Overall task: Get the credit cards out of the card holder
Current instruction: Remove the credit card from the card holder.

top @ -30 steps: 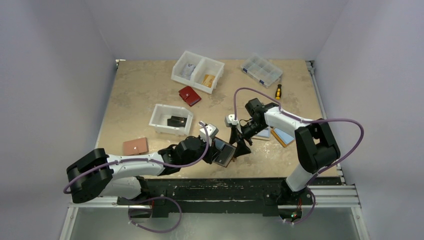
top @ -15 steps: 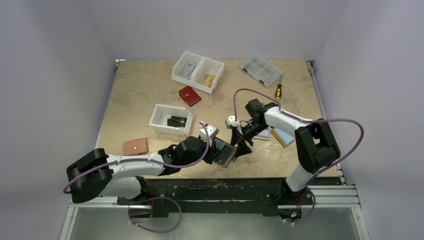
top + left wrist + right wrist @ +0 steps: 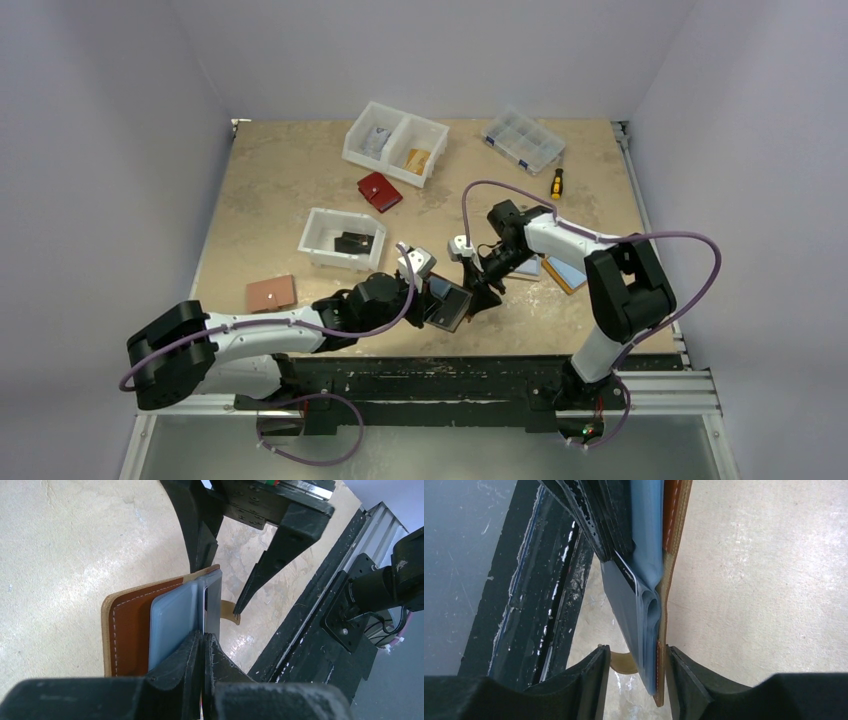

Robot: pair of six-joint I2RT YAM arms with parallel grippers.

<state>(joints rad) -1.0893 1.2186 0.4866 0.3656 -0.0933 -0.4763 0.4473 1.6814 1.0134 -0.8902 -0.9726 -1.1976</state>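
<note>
The card holder [image 3: 447, 303] is brown stitched leather [image 3: 127, 630] with light-blue inner panels [image 3: 172, 620], held on edge above the table's near edge. My left gripper [image 3: 204, 635] is shut on its near end. A dark grey flat sheet [image 3: 212, 605] sits against the blue panels; I cannot tell whether it is one of the credit cards. My right gripper [image 3: 638, 655] is open and straddles the holder's [image 3: 669, 555] far end. One pad [image 3: 679, 675] lies against the leather, the other pad [image 3: 594, 675] stands apart. A tan snap tab [image 3: 621, 664] hangs between them.
A white bin [image 3: 322, 250] left of centre holds a small dark flat item [image 3: 352, 242]. A red wallet [image 3: 379, 191], a tan holder [image 3: 271, 292], a two-part white tray [image 3: 395, 143], a clear organiser box [image 3: 522, 140] and a screwdriver [image 3: 557, 182] lie around. The black rail [image 3: 450, 375] runs along the near edge.
The right gripper's jaws have narrowed around the holder's far end, and that arm has shifted slightly left. The left gripper kept its grip.
</note>
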